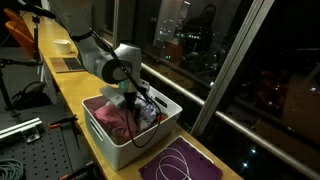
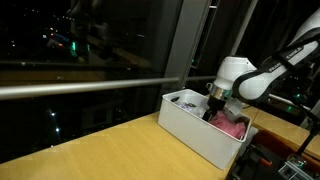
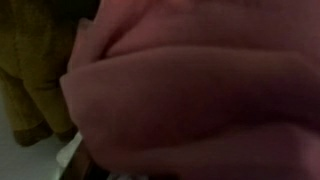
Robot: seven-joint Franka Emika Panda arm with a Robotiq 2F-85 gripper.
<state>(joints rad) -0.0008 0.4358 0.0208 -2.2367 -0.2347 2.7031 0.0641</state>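
Observation:
A white bin (image 1: 118, 140) (image 2: 195, 130) stands on a long wooden table beside a window. A pink cloth (image 1: 112, 117) (image 2: 232, 126) lies bunched inside it. My gripper (image 1: 130, 95) (image 2: 217, 108) reaches down into the bin, right on or in the cloth. A dark finger shows beside the cloth in both exterior views. In the wrist view the pink cloth (image 3: 190, 90) fills nearly the whole picture, very close and blurred, and no finger shows. A brown soft thing (image 3: 30, 80) sits at the left of that view.
Dark and mixed items (image 1: 152, 105) lie in the bin's far side. A purple mat (image 1: 185, 162) with a white cord lies on the table just past the bin. A window rail (image 2: 80, 88) runs along the table's far edge. An open laptop (image 1: 66, 64) sits farther down.

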